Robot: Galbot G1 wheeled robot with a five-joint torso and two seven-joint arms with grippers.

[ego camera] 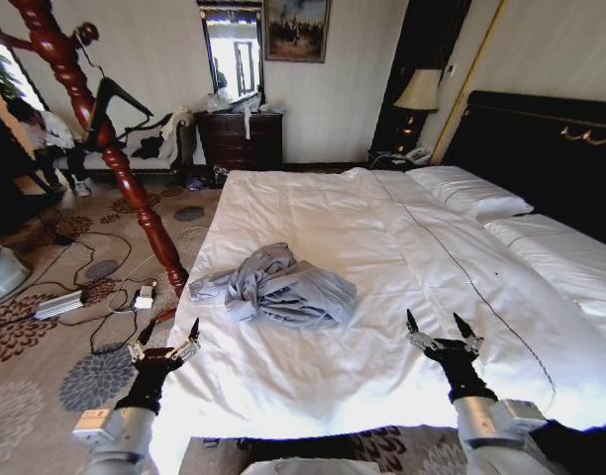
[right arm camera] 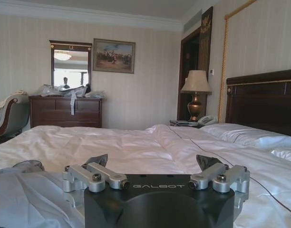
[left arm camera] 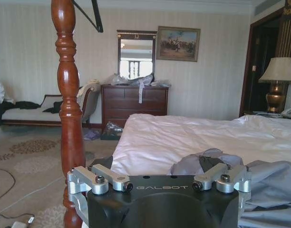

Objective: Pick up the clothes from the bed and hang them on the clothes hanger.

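So the one light blue-grey long-sleeved shirt (ego camera: 274, 286) of thin crinkly cloth is lying in a scrunched heap on the wide bed (ego camera: 382, 327), on the plain white duvet, toward the side nearest the wooden post. It's all soft folds and creases, no flat part anywhere. In the left wrist view the same shirt (left arm camera: 271, 183) is bunching up just past the tool, and in the right wrist view a grey fold of it (right arm camera: 22, 199) is sitting off to one side.

The duvet itself is looking smooth with shallow wrinkles, and one thin dark seam (ego camera: 461, 272) is running along it toward the pillows. I'm counting two white pillows (ego camera: 469, 190) up against the tall black headboard (ego camera: 551, 148).

The thin black triangular hanger (ego camera: 110, 99) is hanging up on the turned, glossy reddish-brown wooden post (ego camera: 115, 158) that's standing on the patterned carpet beside the bed.

Two tools here. The left tool (ego camera: 166, 338) is hovering low at the bed's near corner, fingers spread apart, nothing between them. The right tool (ego camera: 441, 328) is hovering over the bare duvet, well apart from the shirt, also spread wide and not touching anything. Both are black with silvery metal knuckles and pointed dark fingertips.
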